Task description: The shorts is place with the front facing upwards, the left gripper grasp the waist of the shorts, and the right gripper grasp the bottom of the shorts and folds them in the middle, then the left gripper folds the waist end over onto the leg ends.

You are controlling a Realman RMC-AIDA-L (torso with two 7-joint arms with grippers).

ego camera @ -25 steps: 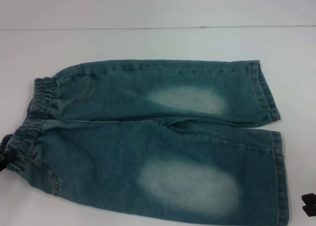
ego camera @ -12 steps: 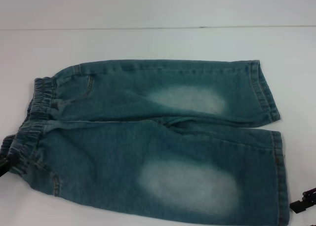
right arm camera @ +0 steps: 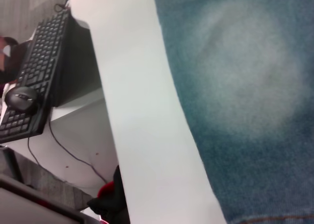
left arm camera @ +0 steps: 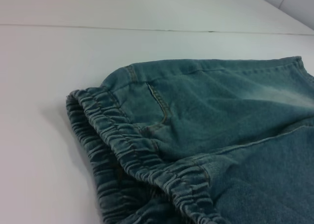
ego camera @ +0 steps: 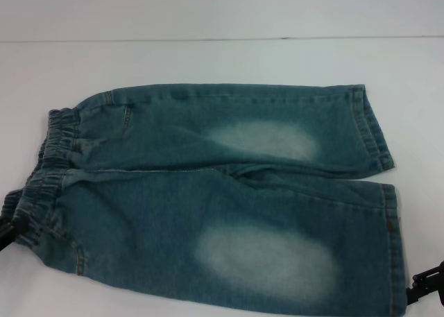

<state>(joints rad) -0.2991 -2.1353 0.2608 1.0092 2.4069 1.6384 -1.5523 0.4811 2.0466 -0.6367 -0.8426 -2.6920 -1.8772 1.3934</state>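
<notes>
The teal-blue denim shorts (ego camera: 229,192) lie flat on the white table (ego camera: 208,60). The puckered waist (ego camera: 48,164) is at the left and the two straight leg hems (ego camera: 390,220) are at the right. Only a black sliver of my left gripper (ego camera: 4,232) shows at the frame's left edge, right against the near corner of the waist. My right gripper (ego camera: 424,286) pokes in at the lower right, just beside the near leg's hem. The left wrist view looks closely at the ruffled waistband (left arm camera: 127,150). The right wrist view shows a pale thigh patch (right arm camera: 245,87).
In the right wrist view the table's near edge (right arm camera: 142,111) runs beside the denim. Beyond it, lower down, are a black keyboard (right arm camera: 34,67) and a mouse (right arm camera: 19,97). A seam crosses the table behind the shorts (ego camera: 208,39).
My right gripper has come in from the right edge toward the near leg's hem. My left gripper has lowered a little at the left edge, and the waist's near corner has shifted slightly.
</notes>
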